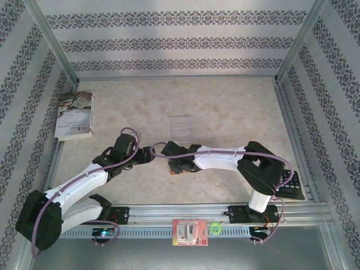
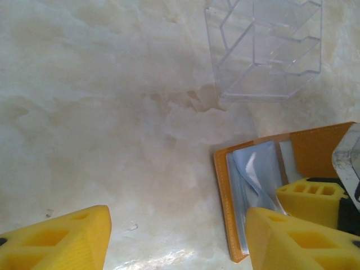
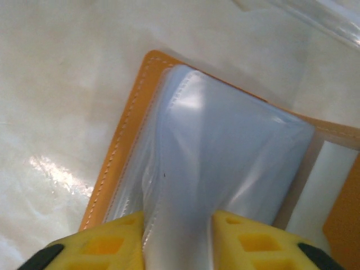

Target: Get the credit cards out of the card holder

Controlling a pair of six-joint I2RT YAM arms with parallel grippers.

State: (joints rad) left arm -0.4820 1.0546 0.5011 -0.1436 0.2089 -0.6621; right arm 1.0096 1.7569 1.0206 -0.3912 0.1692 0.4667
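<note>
The card holder lies open on the bench, at the centre of the top view and the lower right of the left wrist view. The right gripper has its fingers closing on the pale blue-grey pocket stack; I cannot tell whether a card sits in the pinch. The left gripper hangs with fingers apart, one over the orange cover. Best to pin that cover down with the left, then draw the right slowly along the pocket's mouth, so the credit cards slide free

Centre: card holder, open on the surface. Just behind it: clear tray. Far left: book. Near edge, on the rail: packet.
</note>
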